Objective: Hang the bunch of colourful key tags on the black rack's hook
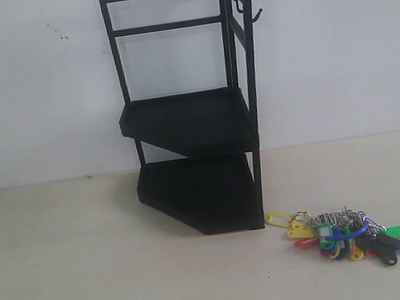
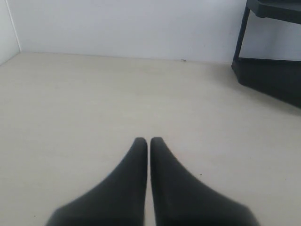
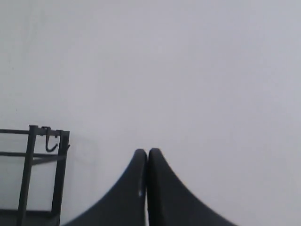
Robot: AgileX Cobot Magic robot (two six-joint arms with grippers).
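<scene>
1. The colourful key tag bunch, a cluster of yellow, green, blue, red and black plastic tags on silver rings, lies flat on the pale tabletop, just beside the rack's front right foot, on the right of the exterior view
2. Its long axis runs across that view, from the yellow tags by the foot out to the green and black tags farthest from it; the blue loop crosses its middle
3. The tall matte black metal two-tier rack carries the small J-shaped black hook at its top right corner, high above the bunch and nearly over it
4. The right gripper has its dark fingers pressed together on nothing; it faces the white wall, and the bunch is out of its view
5. The left gripper, likewise closed and empty, is held well above bare table, away from the rack
6. Since bunch and hook both lie to the right, the right arm is probably the nearer one; it would need to spread its fingers and descend onto the loop
</scene>
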